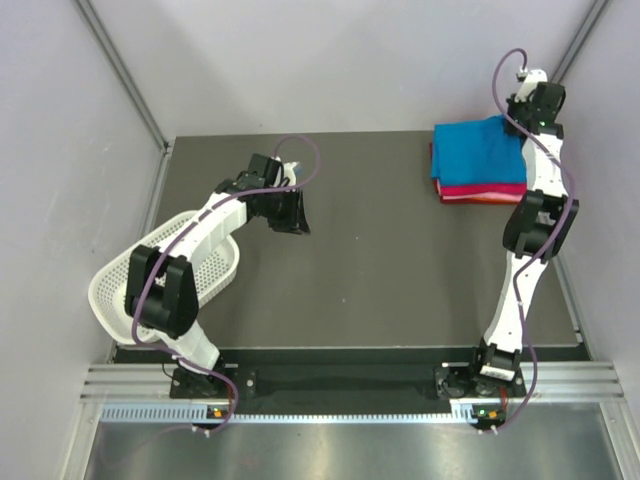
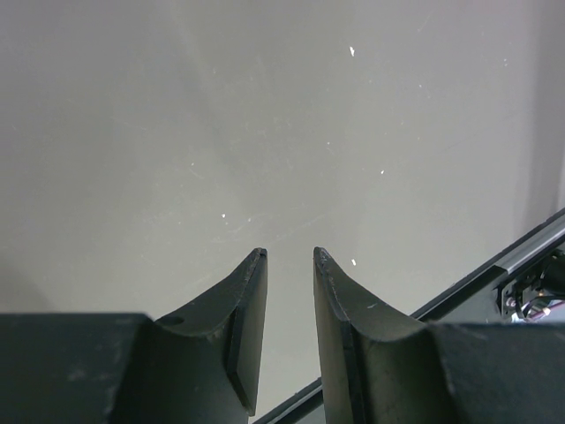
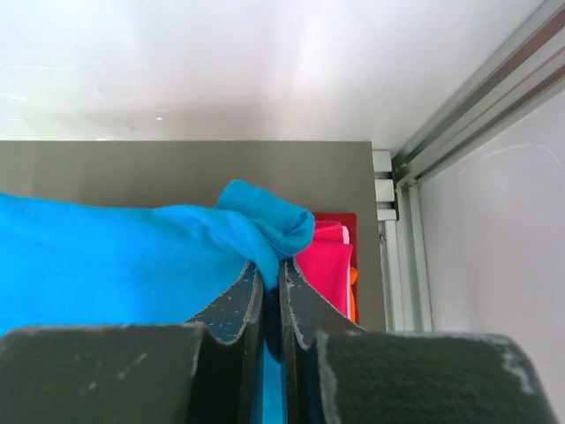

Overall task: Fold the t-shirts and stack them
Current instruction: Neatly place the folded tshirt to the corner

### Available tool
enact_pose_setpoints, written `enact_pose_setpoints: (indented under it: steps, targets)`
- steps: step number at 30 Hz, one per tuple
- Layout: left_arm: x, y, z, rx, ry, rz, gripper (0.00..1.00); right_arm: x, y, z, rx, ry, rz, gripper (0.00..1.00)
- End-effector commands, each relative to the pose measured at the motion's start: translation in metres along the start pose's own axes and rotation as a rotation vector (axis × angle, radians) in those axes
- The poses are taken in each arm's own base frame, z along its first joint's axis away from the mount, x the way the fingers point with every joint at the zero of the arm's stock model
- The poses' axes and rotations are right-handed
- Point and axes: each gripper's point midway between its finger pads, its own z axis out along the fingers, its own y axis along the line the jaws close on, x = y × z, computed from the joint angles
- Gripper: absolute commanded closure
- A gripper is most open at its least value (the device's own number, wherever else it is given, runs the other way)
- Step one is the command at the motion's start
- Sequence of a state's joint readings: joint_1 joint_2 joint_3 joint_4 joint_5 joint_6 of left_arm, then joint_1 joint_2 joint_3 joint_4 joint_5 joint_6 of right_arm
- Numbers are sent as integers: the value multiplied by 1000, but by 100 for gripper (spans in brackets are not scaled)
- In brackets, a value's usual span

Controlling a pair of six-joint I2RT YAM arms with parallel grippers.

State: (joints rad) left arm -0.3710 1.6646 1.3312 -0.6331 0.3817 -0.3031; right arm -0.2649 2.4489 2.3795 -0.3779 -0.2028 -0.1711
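Noting surroundings first: what is sitting around the shirts? (M.)

The blue t-shirt point(image 1: 475, 150) is lying folded on top of the pink-red t-shirt point(image 1: 483, 192), at the far right corner of the table point(image 1: 370, 290). The right arm point(image 1: 540, 225) is reaching over the stack's right edge and hiding part of it. A metal frame rail point(image 3: 397, 265) is running just beside the stack. (J.)

What is occupying the left side? (M.)

A white mesh basket point(image 1: 105, 290) is sitting at the near left edge, well apart from the shirts, with the left arm point(image 1: 200, 235) crossing over it. (J.)

What are the grippers doing? (M.)

The right gripper point(image 3: 272, 265) is pressing its jaws together on a bunched fold of the blue t-shirt. The left gripper point(image 2: 290, 256) is hovering over bare tabletop near the middle, jaws standing apart, nothing between them. (J.)

Are you tallying? (M.)

Counting at least three t-shirts, one basket, two arms, two grippers. (J.)
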Motion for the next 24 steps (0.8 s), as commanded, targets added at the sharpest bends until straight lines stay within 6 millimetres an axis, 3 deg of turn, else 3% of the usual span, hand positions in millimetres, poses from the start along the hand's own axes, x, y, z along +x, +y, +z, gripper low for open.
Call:
enact_pose_setpoints:
  steps: [1,4,6,8,10,11,12,14,15,16,18,24]
  targets:
    - [-11,-1,-2,-1,-29,29,67,-49,-16,2,41,-170,-22,95]
    - [-11,0,0,0,-22,27,67,-45,-31,3,127,-163,7,74]
    - [-12,-1,0,2,-21,27,66,-47,-37,0,152,-168,22,69]
    - [-12,-1,-1,-1,-23,26,66,-56,-44,-9,199,-187,40,49]
    - [-13,-3,-3,5,-31,29,66,-55,-48,-15,230,-182,54,43]
    - [-14,-4,-4,9,-35,31,66,-66,-48,-26,236,-197,65,43]
    - [-14,-5,-5,13,-37,30,66,-60,-47,-27,235,-180,74,42]
    - [-15,-9,-8,32,-46,36,66,-70,-44,-40,233,-195,100,44]
    - [-16,-11,-10,37,-53,36,66,-60,-42,-40,228,-174,113,47]
    - [-17,-13,-13,42,-65,42,66,-62,-40,-44,224,-177,123,58]
    - [-19,-16,-17,53,-82,49,66,-41,-33,-40,199,-127,153,74]
    - [-22,-35,-26,142,-107,76,66,-5,-14,-41,138,-36,236,83]
